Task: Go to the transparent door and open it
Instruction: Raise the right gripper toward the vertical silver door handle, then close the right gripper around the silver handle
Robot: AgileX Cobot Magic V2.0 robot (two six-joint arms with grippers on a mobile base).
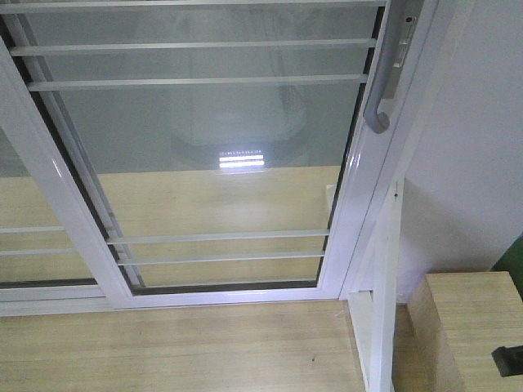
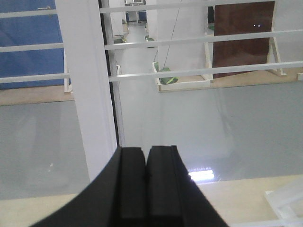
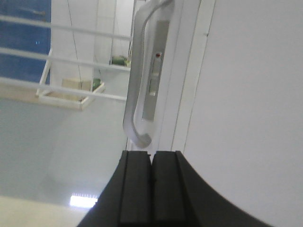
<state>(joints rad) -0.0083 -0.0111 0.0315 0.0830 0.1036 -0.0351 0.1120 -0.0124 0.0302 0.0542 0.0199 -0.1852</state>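
The transparent door fills the front view: a glass panel in a glossy white frame with thin white horizontal bars. Its curved grey handle sits on a lock plate at the right edge of the frame. The door stands closed against the white jamb. In the right wrist view the handle is just above and ahead of my right gripper, which is shut and empty. My left gripper is shut and empty, facing the door glass next to a white frame post.
A second white-framed glass panel without a handle overlaps at the left. A white wall stands right of the door. A light wooden box sits low at the right. The wooden floor lies before the door track.
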